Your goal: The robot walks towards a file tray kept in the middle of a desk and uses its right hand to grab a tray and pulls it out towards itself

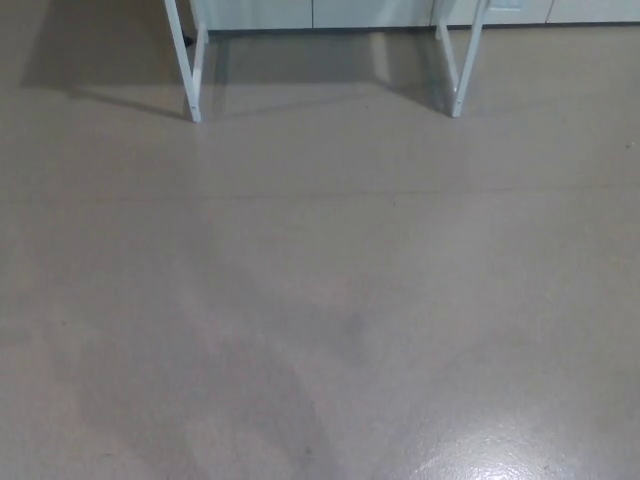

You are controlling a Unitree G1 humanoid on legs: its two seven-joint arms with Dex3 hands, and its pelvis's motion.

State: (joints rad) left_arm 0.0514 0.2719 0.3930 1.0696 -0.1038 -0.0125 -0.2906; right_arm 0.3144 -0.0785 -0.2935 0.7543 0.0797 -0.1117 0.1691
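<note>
No file tray and no desk top show in the head view. Only the lower parts of a desk appear at the top: a white left leg (186, 62) and a white right leg (463, 60), both standing on the grey floor (330, 290). Neither of my hands nor any part of my arms is in the picture.
Pale cabinet fronts or a wall base (340, 12) run along the top edge behind the desk legs. Soft shadows lie on the floor in the lower half, and a bright glare patch (520, 455) sits at the bottom right.
</note>
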